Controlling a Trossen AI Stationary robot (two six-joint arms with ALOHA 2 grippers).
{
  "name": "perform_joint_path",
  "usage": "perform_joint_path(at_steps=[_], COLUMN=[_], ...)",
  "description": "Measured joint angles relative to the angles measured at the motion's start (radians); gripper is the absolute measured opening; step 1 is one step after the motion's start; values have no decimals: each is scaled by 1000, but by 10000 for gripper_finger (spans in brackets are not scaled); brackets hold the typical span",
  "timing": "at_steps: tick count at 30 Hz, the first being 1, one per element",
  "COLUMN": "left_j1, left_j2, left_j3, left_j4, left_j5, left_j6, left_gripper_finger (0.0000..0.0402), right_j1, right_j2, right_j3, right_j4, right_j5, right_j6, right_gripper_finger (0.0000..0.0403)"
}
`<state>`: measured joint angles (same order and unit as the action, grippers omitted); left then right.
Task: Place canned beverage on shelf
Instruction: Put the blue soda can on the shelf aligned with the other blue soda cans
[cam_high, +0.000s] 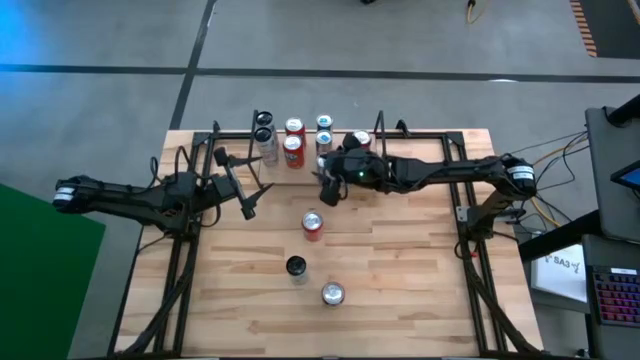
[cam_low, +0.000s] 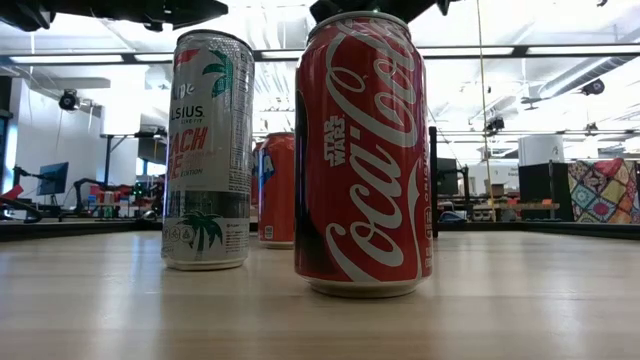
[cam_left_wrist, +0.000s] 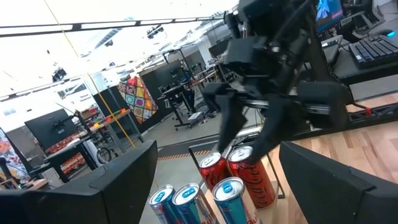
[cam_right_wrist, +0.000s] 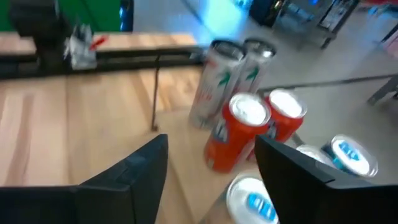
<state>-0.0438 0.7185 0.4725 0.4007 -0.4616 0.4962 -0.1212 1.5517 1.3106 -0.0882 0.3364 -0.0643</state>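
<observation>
The shelf (cam_high: 380, 125) stands along the table's far edge and holds several cans upright: silver ones (cam_high: 264, 135) at its left, red ones (cam_high: 293, 150), blue ones (cam_high: 324, 140) and one more red can (cam_high: 360, 140). My right gripper (cam_high: 328, 185) hovers open just in front of the shelf, above the cans. In its wrist view an orange-red can (cam_right_wrist: 236, 134) stands beyond the empty gap between the fingers. My left gripper (cam_high: 246, 198) waits open at the left, holding nothing. Three loose cans stand on the table: red (cam_high: 313, 224), dark-topped (cam_high: 296, 266) and silver (cam_high: 332, 293).
Black side frames (cam_high: 180, 270) (cam_high: 470, 250) run along the table's left and right edges. In the low view a Coca-Cola can (cam_low: 362, 150) and a tall silver can (cam_low: 208, 150) stand close by on the wood, with another red can (cam_low: 278, 190) behind them.
</observation>
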Motion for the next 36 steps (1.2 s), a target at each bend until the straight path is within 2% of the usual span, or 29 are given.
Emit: perform_joint_path(at_steps=[6, 14, 15, 36], left_j1=[0, 0, 0, 0], left_j2=[0, 0, 0, 5], left_j3=[0, 0, 0, 0], left_j4=[3, 4, 5, 2], left_j5=[0, 0, 0, 0], left_j6=[-4, -8, -8, -7], left_gripper_finger=[322, 322, 322, 322], right_j1=[16, 17, 17, -53], right_j2=[0, 0, 2, 59], right_j3=[12, 7, 2, -4], right_j4=[-148, -274, -276, -277], right_j5=[-5, -4, -4, 2], right_j6=[57, 103, 103, 93], right_gripper_finger=[165, 26, 18, 9])
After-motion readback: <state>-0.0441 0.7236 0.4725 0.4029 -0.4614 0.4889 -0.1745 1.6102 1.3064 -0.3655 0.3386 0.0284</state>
